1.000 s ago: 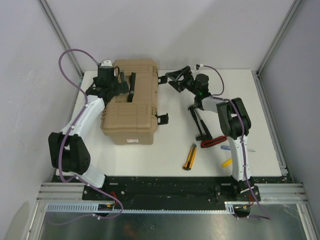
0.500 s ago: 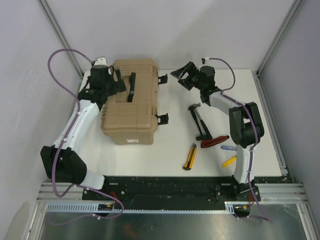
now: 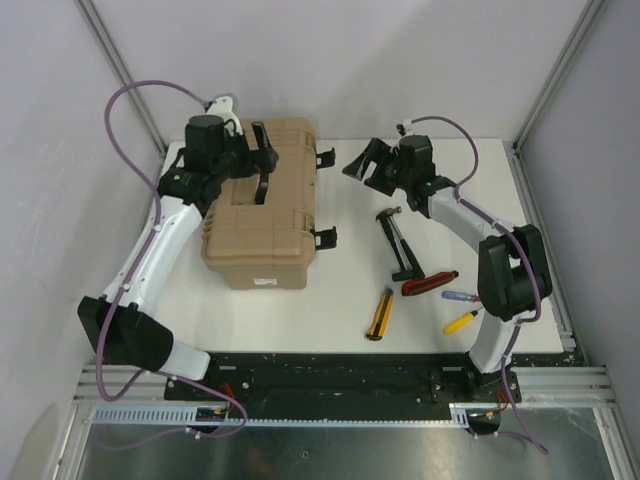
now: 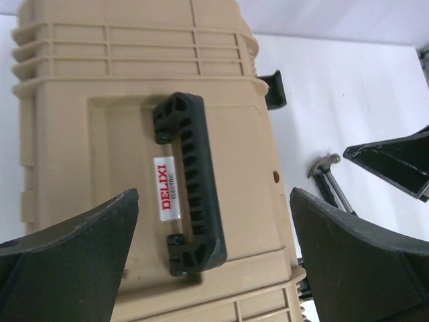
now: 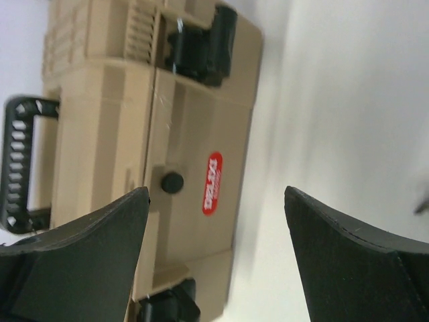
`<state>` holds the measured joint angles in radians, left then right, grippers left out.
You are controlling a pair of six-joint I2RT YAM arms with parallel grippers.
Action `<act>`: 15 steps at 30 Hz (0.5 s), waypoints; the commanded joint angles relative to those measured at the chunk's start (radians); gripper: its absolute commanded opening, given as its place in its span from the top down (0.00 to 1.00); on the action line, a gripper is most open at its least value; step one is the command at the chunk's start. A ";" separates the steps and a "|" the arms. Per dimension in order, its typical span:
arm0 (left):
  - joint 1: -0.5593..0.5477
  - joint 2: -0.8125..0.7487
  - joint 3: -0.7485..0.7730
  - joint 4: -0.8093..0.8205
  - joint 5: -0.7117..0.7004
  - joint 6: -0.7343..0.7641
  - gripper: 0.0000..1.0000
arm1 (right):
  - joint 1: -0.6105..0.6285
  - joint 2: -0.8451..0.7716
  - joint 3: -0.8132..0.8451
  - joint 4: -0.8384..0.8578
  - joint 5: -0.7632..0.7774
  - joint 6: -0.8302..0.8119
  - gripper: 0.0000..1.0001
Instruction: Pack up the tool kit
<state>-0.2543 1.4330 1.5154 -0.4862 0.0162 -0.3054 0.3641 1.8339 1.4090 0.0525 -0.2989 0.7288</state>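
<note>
A: Near edge first?
B: Yellow-black utility knife point(image 3: 380, 313) is closest, mid bench point(image 3: 520, 200). Toward the near-right corner: yellow-handled screwdriver point(image 3: 458, 322), blue-handled screwdriver point(image 3: 460, 296), and red-handled pliers point(image 3: 430, 283) just past them.
A: Beyond that?
B: Hammer point(image 3: 398, 240) right of centre, head toward the far edge. All 5 tools lie outside the case.
A: Case?
B: Tan tool case point(image 3: 262, 215) on the left half, lid down. Black handle point(image 4: 191, 181) on top, 2 latches point(image 3: 325, 238) sticking out of its right side.
A: Pincers?
B: Left pincer point(image 4: 213, 201) hangs above the case's far end, over the handle. Fingers wide apart, holding nothing. Right pincer point(image 5: 216, 194) is near the far edge, right of the case. Fingers apart too, facing the latch side, not touching it.
</note>
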 commanded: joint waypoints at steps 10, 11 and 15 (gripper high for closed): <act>-0.194 0.097 0.059 -0.028 -0.424 0.139 0.08 | 0.045 -0.146 -0.102 -0.174 0.086 -0.071 0.17; -0.205 0.110 0.070 -0.036 -0.458 0.155 0.10 | 0.047 -0.146 -0.105 -0.175 0.088 -0.067 0.17; -0.227 0.173 0.131 -0.089 -0.556 0.199 0.18 | 0.050 -0.143 -0.117 -0.179 0.100 -0.055 0.18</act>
<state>-0.4641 1.5581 1.5562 -0.5381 -0.3569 -0.1879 0.4068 1.7332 1.3033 -0.1127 -0.2314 0.6765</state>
